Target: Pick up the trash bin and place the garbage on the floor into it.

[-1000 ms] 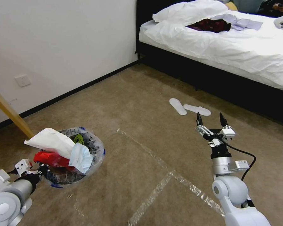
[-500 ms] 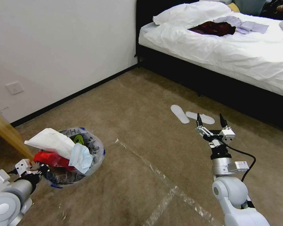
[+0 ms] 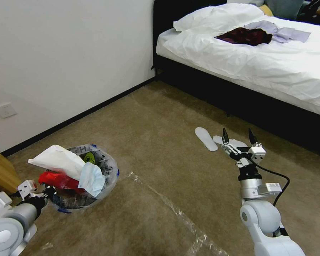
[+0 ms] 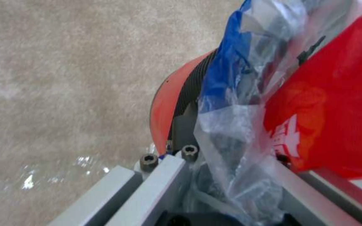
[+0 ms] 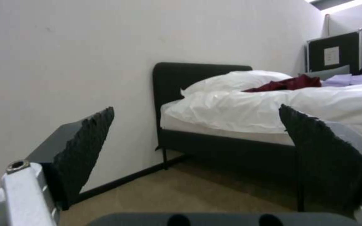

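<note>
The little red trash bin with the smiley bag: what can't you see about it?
- Red round trash bin, head view: its wall, hidden by the clear plastic bag.
- What lies deepest inside: covered by white tissue and red wrapper.
- Left gripper: its fingers, hidden behind the bag.
- Left wrist view: bin rim cut off by the edge.
</note>
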`<state>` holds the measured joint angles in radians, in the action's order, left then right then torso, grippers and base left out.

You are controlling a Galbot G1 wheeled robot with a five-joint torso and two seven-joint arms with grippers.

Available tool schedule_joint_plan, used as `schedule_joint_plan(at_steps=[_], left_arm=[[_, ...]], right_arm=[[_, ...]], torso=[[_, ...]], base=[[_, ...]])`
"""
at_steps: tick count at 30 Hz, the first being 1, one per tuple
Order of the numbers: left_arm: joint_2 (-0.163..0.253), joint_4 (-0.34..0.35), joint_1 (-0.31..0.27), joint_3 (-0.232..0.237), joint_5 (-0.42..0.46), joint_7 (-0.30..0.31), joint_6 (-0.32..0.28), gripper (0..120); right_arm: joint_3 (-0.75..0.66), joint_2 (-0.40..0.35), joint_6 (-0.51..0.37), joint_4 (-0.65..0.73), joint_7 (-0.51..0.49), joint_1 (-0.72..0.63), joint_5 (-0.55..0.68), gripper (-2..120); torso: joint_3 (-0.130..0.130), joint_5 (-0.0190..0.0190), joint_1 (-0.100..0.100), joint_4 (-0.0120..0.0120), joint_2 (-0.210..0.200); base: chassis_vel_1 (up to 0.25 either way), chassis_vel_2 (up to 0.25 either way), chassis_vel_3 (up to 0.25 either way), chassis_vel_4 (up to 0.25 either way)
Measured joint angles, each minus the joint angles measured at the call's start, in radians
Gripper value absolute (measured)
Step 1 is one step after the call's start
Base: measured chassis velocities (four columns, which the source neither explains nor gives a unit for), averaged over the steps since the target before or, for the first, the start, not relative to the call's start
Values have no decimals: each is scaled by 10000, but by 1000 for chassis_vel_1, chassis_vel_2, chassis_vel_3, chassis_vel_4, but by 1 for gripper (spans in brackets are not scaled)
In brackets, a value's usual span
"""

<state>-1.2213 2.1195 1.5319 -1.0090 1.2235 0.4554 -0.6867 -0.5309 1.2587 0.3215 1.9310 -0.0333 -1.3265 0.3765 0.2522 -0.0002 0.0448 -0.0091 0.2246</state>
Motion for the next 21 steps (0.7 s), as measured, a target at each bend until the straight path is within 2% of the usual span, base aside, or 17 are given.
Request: schedule_joint_plan(at_steps=[21], left_arm=[[43, 44, 25, 24, 54, 3, 1, 0]], right_arm=[[-26, 169, 24, 28, 5, -146, -336, 100]], torso=[[0, 1, 1, -1, 1]], base=[[-141, 137, 139, -145]])
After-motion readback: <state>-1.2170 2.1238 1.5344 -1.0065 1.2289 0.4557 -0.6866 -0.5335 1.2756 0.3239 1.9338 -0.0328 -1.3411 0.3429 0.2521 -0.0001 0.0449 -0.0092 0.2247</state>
